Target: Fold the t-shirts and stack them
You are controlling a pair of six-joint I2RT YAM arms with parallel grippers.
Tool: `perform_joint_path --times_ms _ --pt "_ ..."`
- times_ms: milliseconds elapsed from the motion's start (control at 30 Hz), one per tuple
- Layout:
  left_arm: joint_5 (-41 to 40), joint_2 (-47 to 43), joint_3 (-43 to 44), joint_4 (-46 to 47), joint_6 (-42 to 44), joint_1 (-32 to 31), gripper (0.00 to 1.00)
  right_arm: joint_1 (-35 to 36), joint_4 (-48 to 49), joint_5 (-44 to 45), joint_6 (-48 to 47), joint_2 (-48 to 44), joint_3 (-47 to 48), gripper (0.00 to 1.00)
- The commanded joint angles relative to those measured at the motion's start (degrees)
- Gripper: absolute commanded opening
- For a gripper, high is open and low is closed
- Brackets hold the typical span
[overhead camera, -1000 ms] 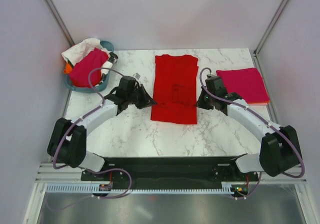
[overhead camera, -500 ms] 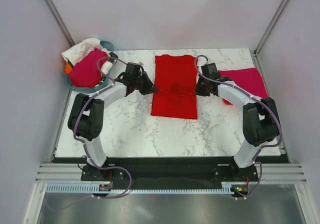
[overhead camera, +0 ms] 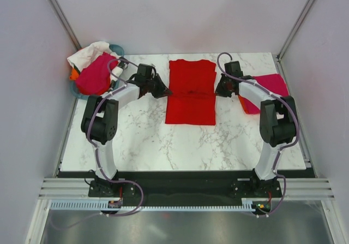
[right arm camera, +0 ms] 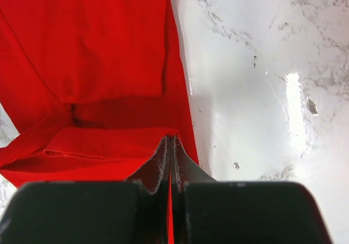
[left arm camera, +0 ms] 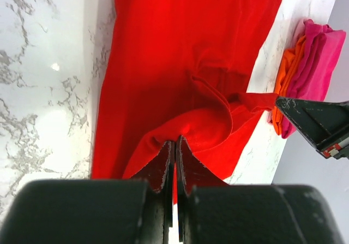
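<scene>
The bright red soft cloth t-shirt (overhead camera: 191,110) is spread mid-tabletop (overhead camera: 163,146). Its side edges are pinched by the fully closed left fingers (left arm camera: 158,170) and right fingers (right arm camera: 152,170). Both edges are now held farther from the arm bases than a second ago, so the fold is judged underway.

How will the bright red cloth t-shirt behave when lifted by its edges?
Probably floppy: the bright red cloth t-shirt bunches into folds where the left hand pinches it. Likely light: the right hand holds its edge by a thin pinch. It would probably sag between them.
</scene>
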Motion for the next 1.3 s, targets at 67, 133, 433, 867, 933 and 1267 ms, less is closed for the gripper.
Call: perform_joint_path --times_ms 67,133,433,867,933,1267 --pt "1.2 1.5 3.8 0.2 1.4 1.4 0.02 -0.9 1.2 -2.0 0.0 3.0 3.9 0.00" --pt "1.4 2.4 4.7 0.0 1.3 1.5 0.02 -1.0 1.2 -2.2 0.1 3.7 4.5 0.00" --pt "2.9 7.0 10.8 -1.2 1.8 2.2 0.40 -1.8 1.7 -3.4 1.0 6.0 7.0 0.41" --pt "-6.2 -9.7 -9.7 -1.2 8.3 1.4 0.75 -0.1 7.9 -6.1 -0.4 -11.4 -16.4 0.50" --pt "-6.2 -12.5 -13.1 -0.2 8.3 1.2 0.73 -0.1 8.8 -7.7 -0.4 -12.9 -21.2 0.48" --pt "-1.0 -16.4 -25.0 5.8 7.6 0.6 0.67 0.8 14.6 -15.0 0.3 -18.4 -31.7 0.45"
